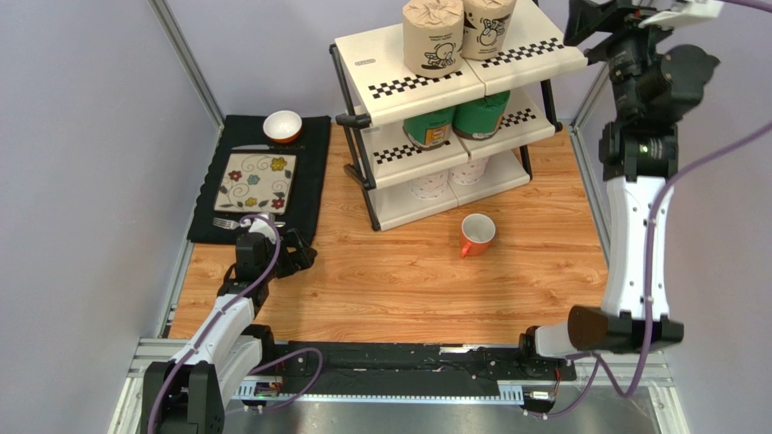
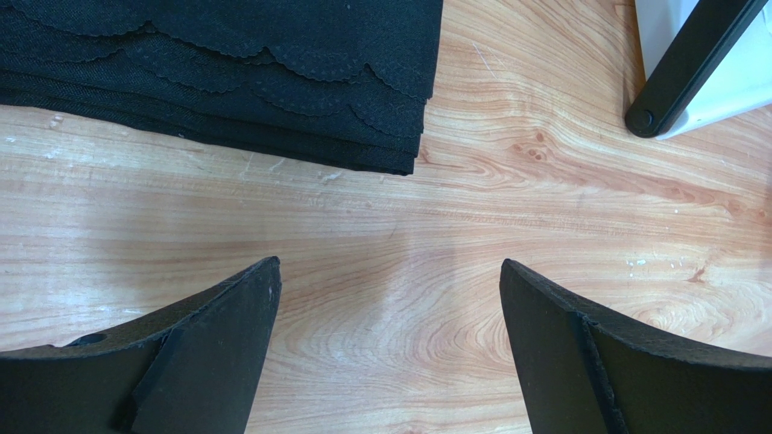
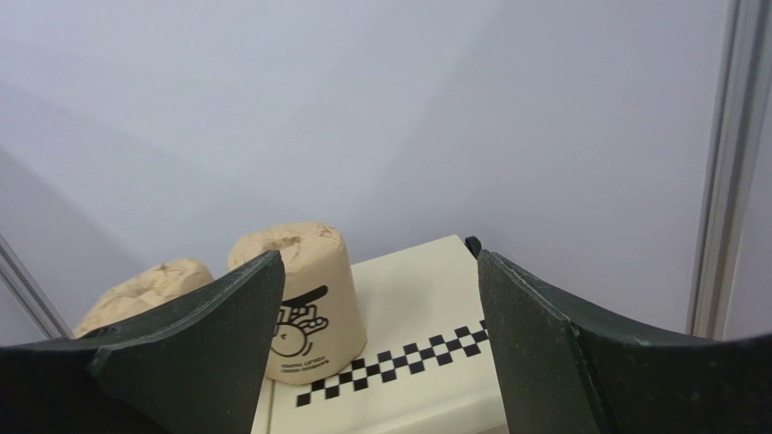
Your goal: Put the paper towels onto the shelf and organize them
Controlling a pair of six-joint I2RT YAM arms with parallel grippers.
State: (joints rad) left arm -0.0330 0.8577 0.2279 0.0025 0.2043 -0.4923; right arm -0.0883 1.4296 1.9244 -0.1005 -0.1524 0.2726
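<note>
The shelf point(image 1: 426, 83) stands at the back of the wooden table. Two brown paper towels point(image 1: 432, 36) point(image 1: 487, 23) stand upright on its top tier. Two green rolls point(image 1: 429, 127) point(image 1: 480, 116) sit on the middle tier and two white ones point(image 1: 428, 185) point(image 1: 468, 172) on the bottom. My right gripper point(image 1: 580, 27) hangs open and empty at the top tier's right end. The right wrist view shows the gripper point(image 3: 379, 258), the nearer brown roll point(image 3: 313, 298) and the cream panel point(image 3: 426, 298). My left gripper point(image 1: 303, 256) point(image 2: 390, 263) rests open and empty low over the table.
An orange mug point(image 1: 477, 234) stands upright in front of the shelf. A black placemat point(image 1: 313, 172) point(image 2: 226, 72) at the left carries a floral plate point(image 1: 256, 181), an orange bowl point(image 1: 283, 127) and a fork. A shelf leg point(image 2: 680, 72) is near the left gripper. Metal posts and grey walls enclose the table.
</note>
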